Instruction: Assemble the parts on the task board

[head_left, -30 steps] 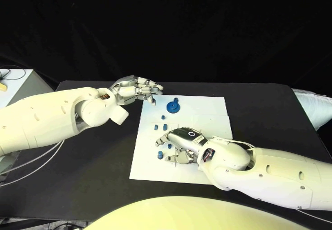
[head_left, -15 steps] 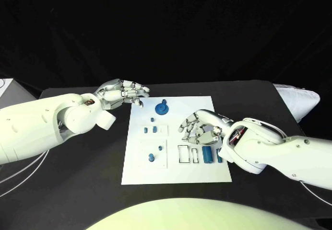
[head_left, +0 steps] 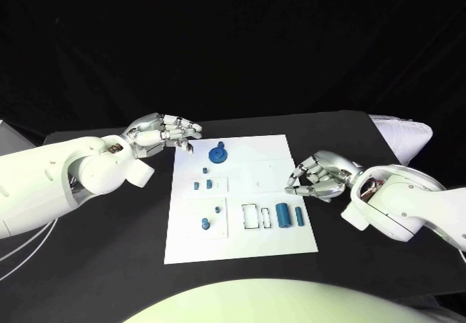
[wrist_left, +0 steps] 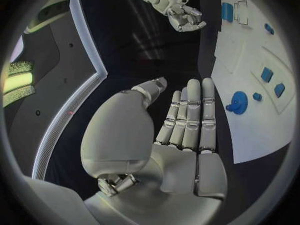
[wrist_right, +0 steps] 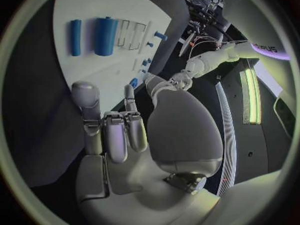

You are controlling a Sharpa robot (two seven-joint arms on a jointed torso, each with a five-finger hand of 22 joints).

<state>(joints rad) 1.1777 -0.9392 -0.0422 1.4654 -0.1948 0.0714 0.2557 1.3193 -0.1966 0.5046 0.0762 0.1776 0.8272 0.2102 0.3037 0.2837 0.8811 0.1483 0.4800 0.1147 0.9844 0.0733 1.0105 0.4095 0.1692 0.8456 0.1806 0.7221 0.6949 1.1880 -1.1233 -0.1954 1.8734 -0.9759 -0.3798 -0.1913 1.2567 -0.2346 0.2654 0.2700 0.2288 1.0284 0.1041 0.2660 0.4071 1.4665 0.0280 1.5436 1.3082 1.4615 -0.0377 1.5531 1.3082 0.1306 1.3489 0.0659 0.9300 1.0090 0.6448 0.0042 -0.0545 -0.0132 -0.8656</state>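
One white task board (head_left: 254,249) is lying in the middle of the black table (head_left: 388,256), carrying one round blue disc (head_left: 219,155) at its far end, two blue cylinders (head_left: 283,215) lying side by side near its right edge, and several small blue pegs (head_left: 205,223) to the left. The left hand (head_left: 162,132) is hovering just off the board's far left corner, fingers straight, pressed together and holding nothing. The right hand (head_left: 318,176) is hovering at the board's right edge, fingers loosely curled and empty.

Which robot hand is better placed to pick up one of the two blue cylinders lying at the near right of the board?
Right, probably. The right robot hand hovers empty just off the board's right edge, close to the blue cylinders. The left robot hand sits off the task board's far left corner, near the round blue part.
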